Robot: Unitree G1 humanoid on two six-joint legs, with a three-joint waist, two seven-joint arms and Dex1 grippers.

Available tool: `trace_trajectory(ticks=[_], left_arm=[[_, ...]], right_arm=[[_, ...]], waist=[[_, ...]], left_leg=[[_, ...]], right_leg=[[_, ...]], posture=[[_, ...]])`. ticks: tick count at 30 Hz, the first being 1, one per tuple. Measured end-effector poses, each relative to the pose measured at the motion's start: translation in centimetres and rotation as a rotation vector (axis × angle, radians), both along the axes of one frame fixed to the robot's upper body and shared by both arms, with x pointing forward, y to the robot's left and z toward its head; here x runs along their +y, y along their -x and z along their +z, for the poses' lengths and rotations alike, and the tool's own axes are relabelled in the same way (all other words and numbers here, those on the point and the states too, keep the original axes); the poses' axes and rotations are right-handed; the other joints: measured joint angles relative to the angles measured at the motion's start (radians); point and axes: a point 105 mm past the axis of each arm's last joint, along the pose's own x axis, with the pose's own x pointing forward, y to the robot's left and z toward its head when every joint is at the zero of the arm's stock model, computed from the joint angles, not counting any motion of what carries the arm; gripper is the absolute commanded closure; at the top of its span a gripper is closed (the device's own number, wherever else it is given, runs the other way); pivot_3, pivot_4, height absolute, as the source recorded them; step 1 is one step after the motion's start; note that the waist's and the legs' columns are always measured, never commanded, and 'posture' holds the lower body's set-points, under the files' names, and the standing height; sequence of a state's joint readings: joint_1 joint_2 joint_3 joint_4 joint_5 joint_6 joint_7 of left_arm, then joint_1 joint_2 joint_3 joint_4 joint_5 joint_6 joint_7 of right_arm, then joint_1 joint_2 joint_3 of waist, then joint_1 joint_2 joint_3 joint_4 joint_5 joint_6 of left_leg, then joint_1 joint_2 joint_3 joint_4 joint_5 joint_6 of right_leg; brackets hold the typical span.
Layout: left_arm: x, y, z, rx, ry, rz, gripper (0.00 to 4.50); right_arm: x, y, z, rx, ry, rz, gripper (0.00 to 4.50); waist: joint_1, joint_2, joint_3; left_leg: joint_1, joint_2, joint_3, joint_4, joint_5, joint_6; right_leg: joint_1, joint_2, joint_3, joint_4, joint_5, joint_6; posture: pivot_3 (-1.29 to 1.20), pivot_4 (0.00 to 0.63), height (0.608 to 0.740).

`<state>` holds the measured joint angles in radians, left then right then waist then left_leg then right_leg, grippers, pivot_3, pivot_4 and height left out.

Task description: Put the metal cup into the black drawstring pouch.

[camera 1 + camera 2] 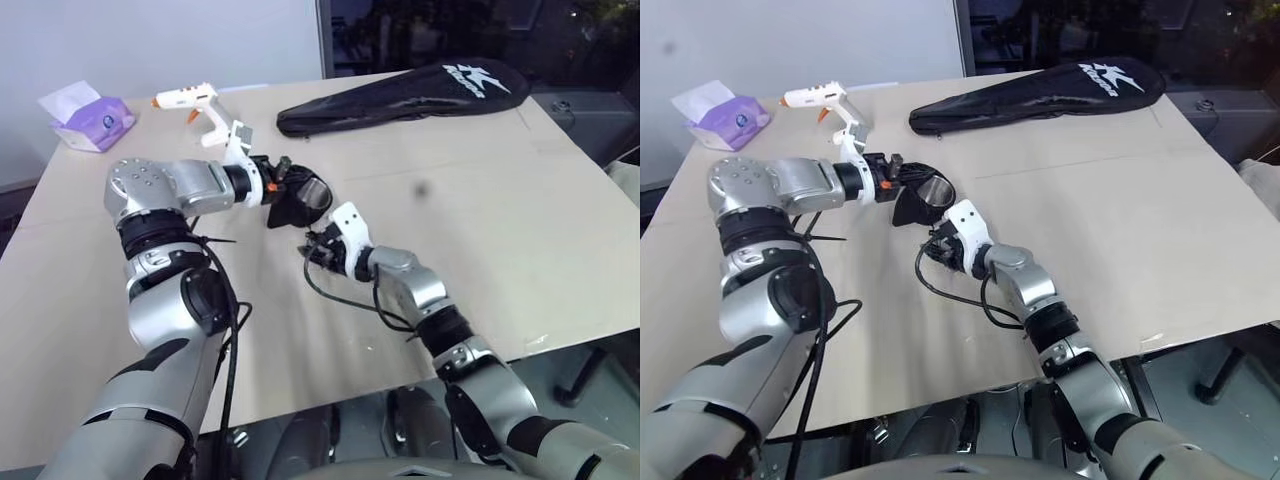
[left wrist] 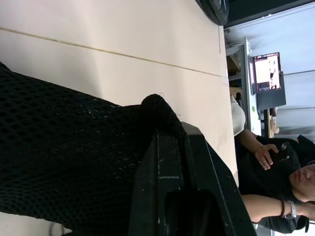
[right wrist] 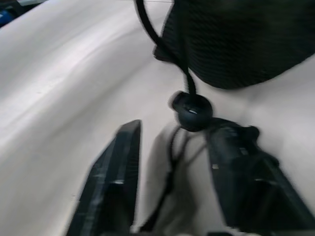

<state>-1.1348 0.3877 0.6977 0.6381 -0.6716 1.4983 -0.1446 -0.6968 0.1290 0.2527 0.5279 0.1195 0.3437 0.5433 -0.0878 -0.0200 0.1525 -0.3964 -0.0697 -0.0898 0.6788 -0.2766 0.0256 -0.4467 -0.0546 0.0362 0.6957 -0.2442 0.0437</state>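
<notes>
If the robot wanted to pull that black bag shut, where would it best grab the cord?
Probably just behind the round toggle on the drawstring cord, coming from below the black drawstring pouch. The cord hangs free there, and the bead would likely stop the right gripper's open jaws from slipping off.

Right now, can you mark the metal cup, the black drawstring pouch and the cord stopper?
metal cup (image 1: 936, 189): right eye view, shiny rim inside the pouch mouth.
black drawstring pouch (image 1: 908, 208): right eye view, fabric side below its mouth.
cord stopper (image 3: 192, 111): right wrist view, round toggle on the drawstring.
</notes>
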Motion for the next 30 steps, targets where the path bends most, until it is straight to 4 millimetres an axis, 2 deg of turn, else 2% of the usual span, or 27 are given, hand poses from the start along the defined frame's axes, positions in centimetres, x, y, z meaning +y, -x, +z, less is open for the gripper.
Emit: trace_trajectory(ticks=[2,6,10,12,16,17,19,21,22,24,27,28,30], left_arm=[[0.0,0.0,0.0,-0.001,0.0,0.001,4.5],[0.2,0.1,0.1,-0.02,-0.008,0.004,4.5],[0.5,0.1,0.1,-0.063,-0.021,0.016,4.5],[0.7,0.2,0.3,-0.138,-0.031,0.03,4.5],[0.5,1.2,1.0,-0.345,-0.003,-0.003,4.5],[0.3,1.4,1.8,-0.367,0.109,-0.006,4.5],[0.1,1.6,3.7,-0.431,0.215,-0.013,4.5],[-0.3,2.1,4.8,-0.467,0.256,-0.06,4.5],[-0.7,2.3,4.7,-0.463,0.254,-0.082,4.5],[-1.2,2.9,3.1,-0.443,0.17,-0.122,4.5],[-2.4,3.6,-0.1,-0.412,0.071,-0.154,3.67],[-2.7,3.7,-0.5,-0.426,0.045,-0.165,3.24],[-3.2,3.9,0.3,-0.493,0.022,-0.181,2.23]], right_arm=[[-0.2,-0.2,-0.1,-0.034,0.025,-0.01,4.35],[-1.2,-0.4,-0.1,-0.087,0.066,-0.018,4.44],[-3.4,-0.3,0.4,-0.119,0.062,-0.061,4.44],[-5.6,-0.1,2.3,-0.189,0.078,-0.08,4.44],[-10.0,0.4,8.5,-0.409,0.207,-0.102,4.44],[-11.5,0.3,10.6,-0.462,0.254,-0.126,4.44],[-12.5,0.6,14.9,-0.576,0.296,-0.143,4.44],[-12.7,1.4,18.6,-0.674,0.3,-0.151,4.44],[-12.8,1.6,19.5,-0.7,0.3,-0.154,4.44],[-12.9,1.7,19.9,-0.701,0.32,-0.143,4.44],[-12.8,1.4,20.3,-0.702,0.362,-0.124,4.5],[-12.7,1.4,20.9,-0.723,0.373,-0.119,4.5],[-12.2,1.6,22.2,-0.764,0.376,-0.109,4.5]], waist=[[-0.003,0.0,0.0],[-0.005,0.0,0.0],[-0.001,0.0,0.0],[0.001,0.0,0.0],[0.008,0.001,0.001],[0.014,0.001,0.001],[0.021,0.001,0.002],[0.022,0.0,0.001],[0.024,0.0,0.001],[0.024,0.0,0.001],[0.029,0.0,0.001],[0.031,-0.001,0.001],[0.034,-0.001,0.001]], left_leg=[[0.0,0.0,0.0,0.0,0.0,0.0],[0.0,0.0,0.0,0.0,0.0,0.0],[-0.001,0.0,-0.001,0.0,0.0,0.0],[-0.002,0.0,-0.001,0.0,0.0,0.0],[-0.002,0.0,0.0,-0.001,0.0,0.0],[-0.002,0.001,-0.001,0.0,0.0,0.0],[-0.002,0.001,-0.001,0.001,0.0,0.0],[-0.002,0.001,-0.001,0.0,0.0,0.0],[-0.001,0.001,-0.001,-0.001,0.0,0.0],[-0.001,0.0,0.0,-0.001,0.0,0.0],[-0.002,0.0,0.001,-0.001,0.0,0.0],[-0.002,0.0,0.0,-0.001,0.0,0.0],[-0.002,0.001,0.0,-0.001,0.0,0.0]], right_leg=[[0.0,0.0,0.0,0.0,0.0,0.0],[0.0,0.0,0.0,0.0,0.0,0.0],[0.0,0.0,0.0,-0.001,0.0,0.0],[-0.001,0.0,0.0,-0.001,0.0,0.0],[-0.001,0.0,0.0,-0.002,0.0,0.0],[-0.001,0.0,-0.001,-0.001,0.0,0.0],[0.0,0.0,-0.003,-0.001,0.0,0.0],[0.0,0.0,-0.003,-0.002,0.0,0.0],[0.0,0.0,-0.003,-0.002,0.0,0.0],[0.0,-0.001,-0.001,-0.002,0.0,0.0],[-0.001,-0.001,0.0,-0.003,0.0,0.0],[-0.001,-0.001,-0.001,-0.003,0.0,0.0],[-0.001,0.0,-0.001,-0.003,0.0,0.0]], posture=[[0.0,0.15,0.74],[0.0,0.15,0.74],[0.0,0.15,0.74],[0.0,0.15,0.74],[0.0,0.15,0.74],[0.0,0.15,0.74],[0.0,0.15,0.74],[0.0,0.15,0.74],[0.0,0.15,0.74],[0.0,0.15,0.74],[0.0,0.15,0.74],[0.0,0.15,0.74],[0.0,0.15,0.74]])
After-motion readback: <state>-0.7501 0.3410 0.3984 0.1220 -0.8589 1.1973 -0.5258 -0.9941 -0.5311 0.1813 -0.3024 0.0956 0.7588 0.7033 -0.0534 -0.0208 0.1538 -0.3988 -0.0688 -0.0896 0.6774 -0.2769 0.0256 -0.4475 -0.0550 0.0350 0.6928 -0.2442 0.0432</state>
